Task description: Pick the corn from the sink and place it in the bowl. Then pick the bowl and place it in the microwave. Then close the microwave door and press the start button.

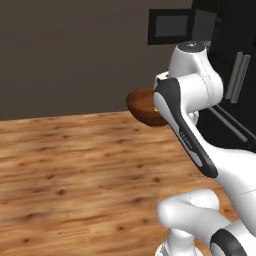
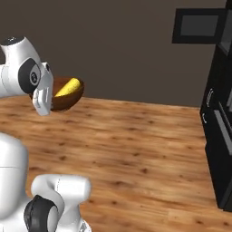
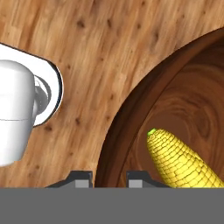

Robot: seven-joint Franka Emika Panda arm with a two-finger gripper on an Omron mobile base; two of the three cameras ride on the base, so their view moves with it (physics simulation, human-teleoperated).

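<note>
The reddish-brown bowl [image 1: 142,105] [image 2: 68,101] hangs in the air above the wooden floor, gripped at its rim. The yellow corn [image 2: 68,86] [image 3: 181,159] lies inside it. My gripper [image 3: 111,178] is shut on the bowl [image 3: 131,127], one fingertip outside the wall and one inside. In the left base view my arm covers the bowl's right side. The microwave [image 1: 206,23] sits high at the back right, and its door [image 1: 170,26] [image 2: 198,26] is swung open. The sink is out of view.
A tall black cabinet column [image 2: 219,131] [image 1: 235,75] with silver handles stands at the right under the microwave. Wooden floor [image 2: 136,145] spreads below the bowl, with a dark wall [image 2: 127,45] behind. My base [image 3: 17,113] shows at the left of the hand view.
</note>
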